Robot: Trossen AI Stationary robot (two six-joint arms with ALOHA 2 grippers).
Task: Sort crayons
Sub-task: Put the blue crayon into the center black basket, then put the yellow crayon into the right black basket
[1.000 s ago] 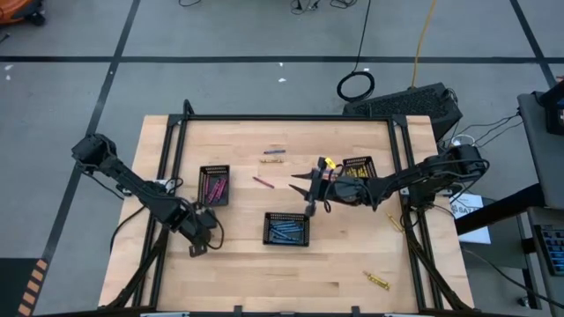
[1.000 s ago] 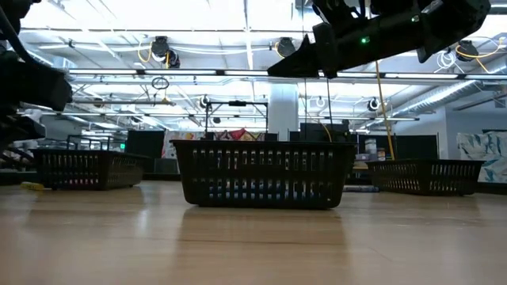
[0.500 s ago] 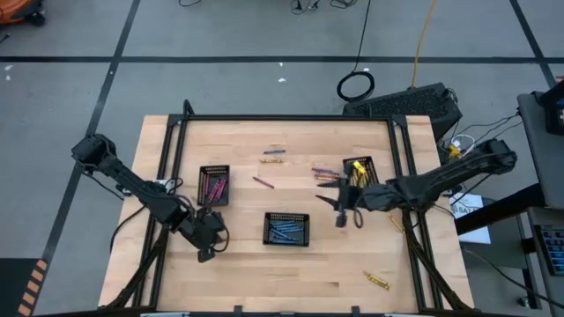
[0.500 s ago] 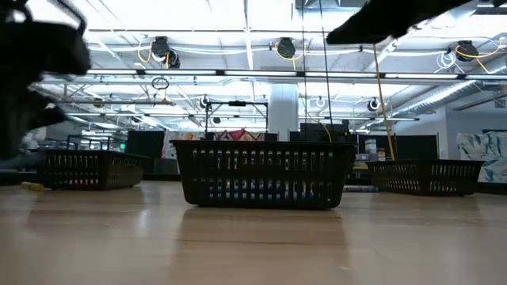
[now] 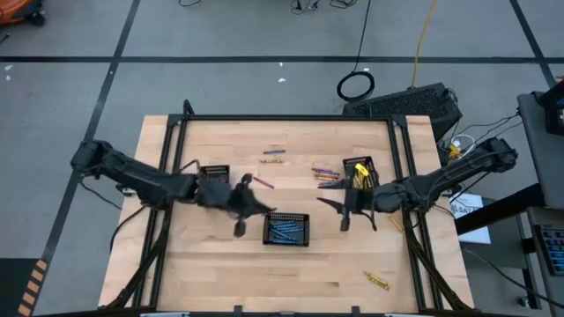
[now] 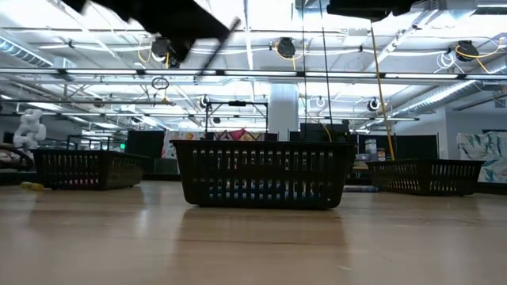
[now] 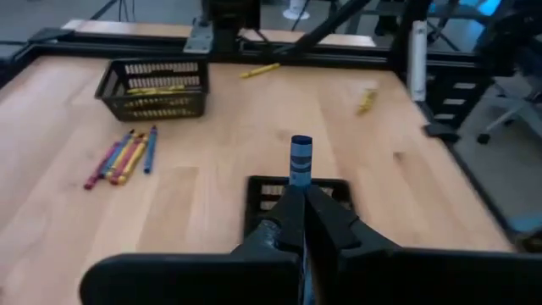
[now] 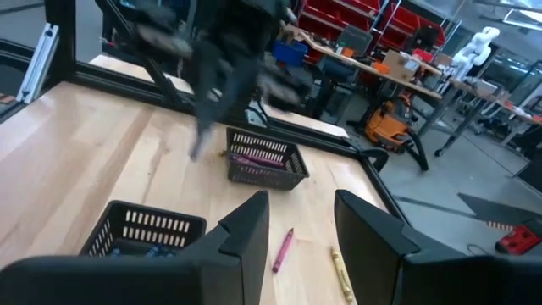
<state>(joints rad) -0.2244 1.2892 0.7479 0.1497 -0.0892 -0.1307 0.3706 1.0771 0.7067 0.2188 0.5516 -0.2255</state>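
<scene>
My left gripper (image 5: 261, 210) hovers just left of the middle black tray (image 5: 287, 229), which holds blue crayons, and is shut on a blue crayon (image 7: 301, 157). My right gripper (image 5: 335, 208) hangs open and holds nothing, right of that tray and near the right tray (image 5: 359, 169) of yellow crayons. The left tray (image 5: 214, 179) holds pink crayons. Loose crayons lie flat on the table: a mixed bunch (image 5: 326, 173), a pink one (image 5: 262, 182), a few at the far side (image 5: 273, 155) and a yellow one (image 5: 377, 281). My left gripper pinches the blue crayon between its two fingers (image 7: 326, 220). The crayon runs along the fingers, and its free end (image 7: 301, 151) sticks out past their tips. The fingers come nearly level from the table's left. The crayon is lifted clear of the table.
Black rails frame the table at the left (image 5: 167, 176), right (image 5: 407, 176) and far (image 5: 291, 118) sides. A yellow crayon (image 5: 395, 222) lies by the right rail. Bare wood spreads along the near edge (image 5: 264, 282). My left arm crosses above the left tray.
My left gripper has risen from the table's near left and swung toward the middle tray, tipping from pointing down to nearly level. My right gripper has drawn back from the table's middle toward the right edge and has kept its fingers apart.
</scene>
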